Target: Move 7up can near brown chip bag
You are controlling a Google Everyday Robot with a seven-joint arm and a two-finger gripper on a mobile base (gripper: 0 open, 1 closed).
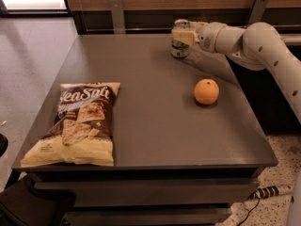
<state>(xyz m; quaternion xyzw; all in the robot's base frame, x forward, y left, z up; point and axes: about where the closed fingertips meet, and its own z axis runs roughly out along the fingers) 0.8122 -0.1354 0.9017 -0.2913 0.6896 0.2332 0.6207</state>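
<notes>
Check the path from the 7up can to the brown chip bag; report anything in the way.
Nothing visible blocks it. The gripper is at the 7up can near the far edge of the table; the brown chip bag lies at the near left corner, bare surface between them. The orange sits off that line, on the arm's side.

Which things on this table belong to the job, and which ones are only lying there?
For the job: can at the far edge of the table; gripper, right at the can; chip bag, near left corner.
Only lying there: orange, on the right side.
</notes>
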